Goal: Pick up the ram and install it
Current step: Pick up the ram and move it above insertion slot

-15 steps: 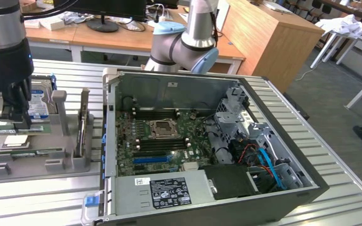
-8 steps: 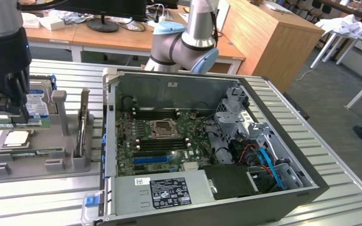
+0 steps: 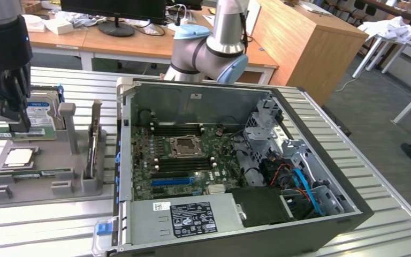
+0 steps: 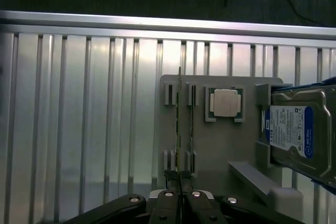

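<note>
Jaws: closed together, clamped on the thin upper edge of the ram [image 4: 179, 124].
Gripper [image 4: 179, 181]: black, pointing down over the grey holder [image 4: 220, 145].
Ram: green stick seen edge-on, running straight out from between the jaws. Its far end overshot the holder's far edge, so it probably sat above its slot rather than in it; the edge-on view made this hard to confirm.
Second stick [image 4: 191, 129]: just beside the ram and parallel to it, seated between its grey supports in the holder.
Processor chip [image 4: 226, 102]: flat in its square recess, on the far side of the second stick from the ram.
Hard drive [image 4: 296, 129]: blue label showing, propped at the holder's end beyond the chip.
Table [image 4: 79, 129]: slatted metal, carrying the holder.
Computer case [image 3: 348, 206]: open, side panel off, to the exterior view's right of the holder and well apart from the gripper.
Motherboard [image 3: 184, 160]: exposed inside the case, with a blue slot strip [image 3: 171, 181] near its lower edge.
Arm [image 3: 220, 48]: base standing behind the case.
</note>
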`<state>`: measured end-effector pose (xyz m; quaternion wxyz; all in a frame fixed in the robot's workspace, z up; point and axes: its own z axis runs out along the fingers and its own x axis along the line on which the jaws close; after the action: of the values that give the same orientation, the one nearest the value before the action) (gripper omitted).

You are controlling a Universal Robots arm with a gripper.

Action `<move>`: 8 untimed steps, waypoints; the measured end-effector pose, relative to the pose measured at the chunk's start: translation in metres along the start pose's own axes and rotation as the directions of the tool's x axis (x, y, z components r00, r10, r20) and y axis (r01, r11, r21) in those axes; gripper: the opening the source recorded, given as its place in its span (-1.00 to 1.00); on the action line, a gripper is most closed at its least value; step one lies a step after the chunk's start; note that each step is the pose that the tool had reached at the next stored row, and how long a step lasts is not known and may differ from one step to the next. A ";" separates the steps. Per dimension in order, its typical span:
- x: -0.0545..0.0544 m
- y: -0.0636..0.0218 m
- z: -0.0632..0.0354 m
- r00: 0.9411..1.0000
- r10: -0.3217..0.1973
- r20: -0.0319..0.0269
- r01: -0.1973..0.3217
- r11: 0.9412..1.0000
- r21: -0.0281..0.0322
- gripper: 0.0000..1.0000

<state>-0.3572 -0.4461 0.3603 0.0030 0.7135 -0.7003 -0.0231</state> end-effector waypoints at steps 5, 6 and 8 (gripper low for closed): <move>0.000 0.0004 -0.0108 1.000 0.000 0.000 0.000 1.000 0.000 -0.77; 0.000 0.0005 -0.0130 1.000 0.000 0.000 0.000 1.000 0.000 -0.77; 0.000 0.0006 -0.0173 1.000 0.000 0.000 0.000 1.000 0.000 -0.77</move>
<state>-0.3572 -0.4461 0.3777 0.0030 0.7135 -0.7002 -0.0231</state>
